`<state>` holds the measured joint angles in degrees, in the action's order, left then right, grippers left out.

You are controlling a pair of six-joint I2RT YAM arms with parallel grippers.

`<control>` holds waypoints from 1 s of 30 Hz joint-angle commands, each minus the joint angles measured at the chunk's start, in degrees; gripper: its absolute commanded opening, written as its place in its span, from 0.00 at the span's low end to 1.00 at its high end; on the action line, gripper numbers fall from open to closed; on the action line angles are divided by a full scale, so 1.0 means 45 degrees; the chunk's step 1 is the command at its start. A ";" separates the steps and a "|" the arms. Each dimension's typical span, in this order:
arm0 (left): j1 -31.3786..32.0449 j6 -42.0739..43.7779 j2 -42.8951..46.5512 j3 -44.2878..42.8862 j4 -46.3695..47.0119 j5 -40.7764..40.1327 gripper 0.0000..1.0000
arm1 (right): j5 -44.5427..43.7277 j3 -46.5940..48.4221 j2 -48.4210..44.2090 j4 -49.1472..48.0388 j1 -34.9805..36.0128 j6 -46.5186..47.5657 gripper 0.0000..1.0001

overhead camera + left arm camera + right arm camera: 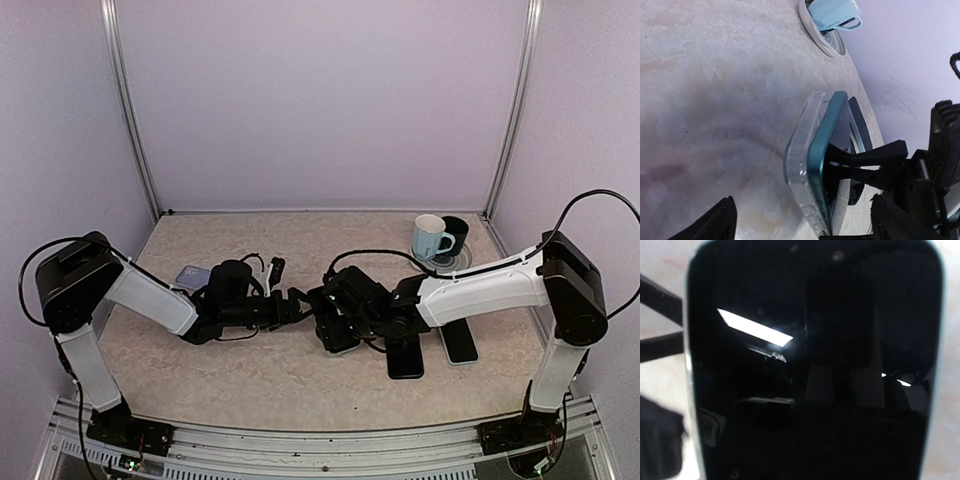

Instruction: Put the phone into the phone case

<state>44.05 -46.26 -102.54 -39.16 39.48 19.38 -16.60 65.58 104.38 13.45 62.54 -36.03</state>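
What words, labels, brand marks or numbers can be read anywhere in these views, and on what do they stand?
No text can be read in any view.
phone: dark screen showing only reflections, no text.
clear case: no marking visible.
light blue mug: no print visible on the side shown.
Everything in the top view is too small to show any lettering.

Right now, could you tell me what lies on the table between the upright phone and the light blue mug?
Bare tabletop from the phone to the white coaster under the mug, seen in the left wrist view.
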 commanded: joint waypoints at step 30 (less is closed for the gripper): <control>0.0124 0.4002 0.1568 -0.2412 -0.1895 0.1887 0.00 | 0.3662 -0.2657 -0.5508 -0.1916 -0.0632 0.5493 0.99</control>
<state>44.14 -38.09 -104.75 -47.72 35.18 28.08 -11.38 56.25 88.27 6.81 61.30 -21.50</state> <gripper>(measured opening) 0.087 0.990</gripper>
